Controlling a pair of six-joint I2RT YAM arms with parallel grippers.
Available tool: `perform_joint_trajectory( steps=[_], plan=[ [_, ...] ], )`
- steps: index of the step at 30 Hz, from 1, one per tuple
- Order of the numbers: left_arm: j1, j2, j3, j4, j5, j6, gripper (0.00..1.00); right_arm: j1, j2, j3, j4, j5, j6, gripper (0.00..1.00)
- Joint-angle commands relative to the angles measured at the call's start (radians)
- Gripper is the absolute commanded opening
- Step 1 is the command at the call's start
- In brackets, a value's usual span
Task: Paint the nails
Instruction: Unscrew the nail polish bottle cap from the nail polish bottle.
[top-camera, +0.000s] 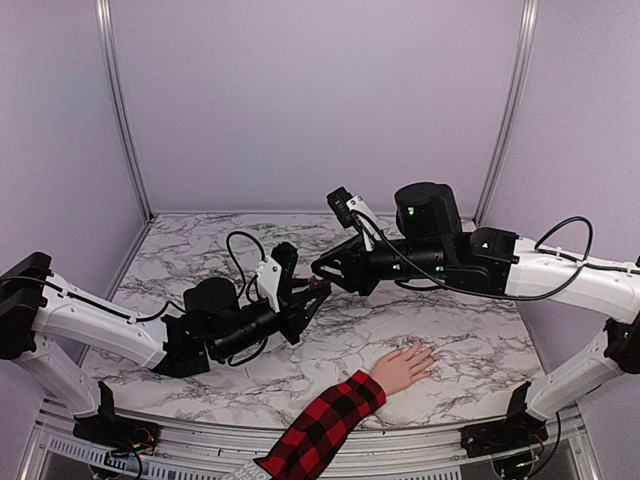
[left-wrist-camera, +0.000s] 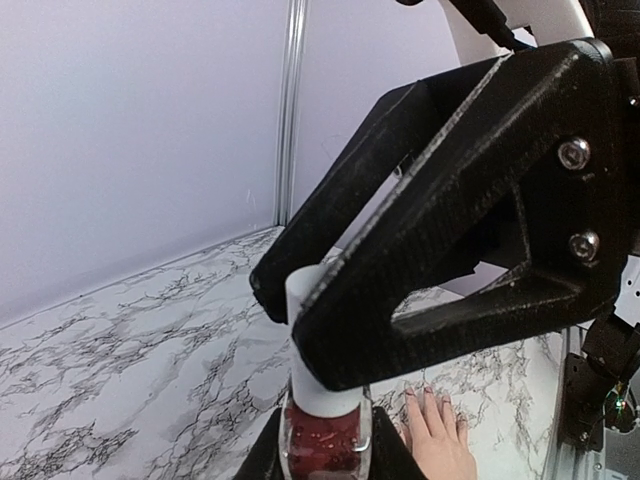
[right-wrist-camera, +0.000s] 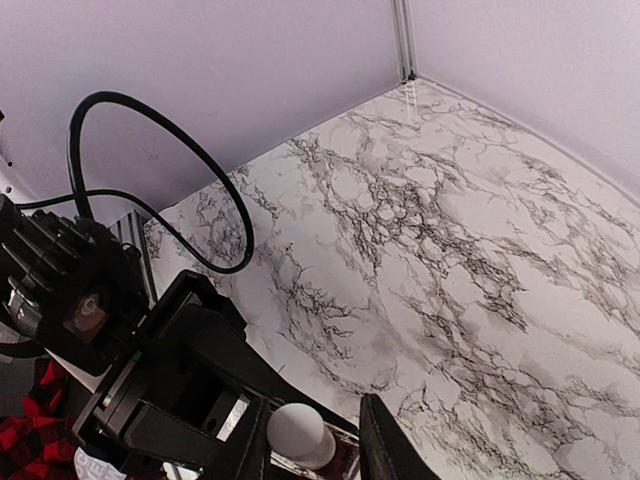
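**Cap between the jaws, nails not yet touched**

Nearest to us, on our side of the bottle (left-wrist-camera: 322, 445) and off to its right, the pale hand (top-camera: 405, 365) lies flat on the table (top-camera: 180, 265). Its plaid sleeve (top-camera: 320, 425) runs back towards the front edge. The nails (left-wrist-camera: 412, 394) (tiny, and bare as far as we can make out) sit well apart from the bottle and below it.

The bottle itself is off the table. The left gripper (top-camera: 312, 292) is clamped on its dark-red glass body, with the white cap (right-wrist-camera: 297, 430) offered to the right gripper (top-camera: 322, 268). That one has its jaws set narrow on either side of the cap. We cannot tell whether they press it yet, because the right wrist view seems to leave a sliver of space on one side.

We judge the step to be uncapping, so that the brush can come out. To do it well we would:
- centre the cap between the jaws before squeezing
- keep the left grip firm on the glass
- turn about the cap's own axis
- draw straight out along it, so the brush neither scrapes the neck nor flicks polish

Around and beyond the bottle the tabletop is white marble veined in dark grey. Farther still stand plain lilac walls (top-camera: 300, 100), with metal posts (top-camera: 120, 110) rising at the corners.
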Motion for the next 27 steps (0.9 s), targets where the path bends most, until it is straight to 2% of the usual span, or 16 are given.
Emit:
perform_joint_trajectory(
  steps=[1, 7, 13, 23, 27],
  plan=[
    [-0.005, 0.011, 0.039, 0.044, -0.014, -0.015, 0.01, -0.004, -0.007, 0.032, 0.023, 0.026, -0.002, 0.27],
    [-0.005, 0.012, 0.038, 0.044, 0.012, -0.022, 0.00, -0.004, -0.006, 0.013, 0.037, -0.010, -0.011, 0.17],
    [-0.001, -0.018, 0.024, 0.044, 0.126, 0.010, 0.00, -0.004, -0.021, 0.000, 0.053, -0.047, -0.046, 0.09],
    [0.004, -0.039, 0.024, 0.045, 0.368, 0.038, 0.00, -0.005, -0.046, -0.015, 0.069, -0.158, -0.114, 0.06],
    [0.008, -0.047, 0.035, 0.045, 0.515, 0.042, 0.00, -0.006, -0.060, -0.019, 0.067, -0.226, -0.149, 0.05]
  ],
)
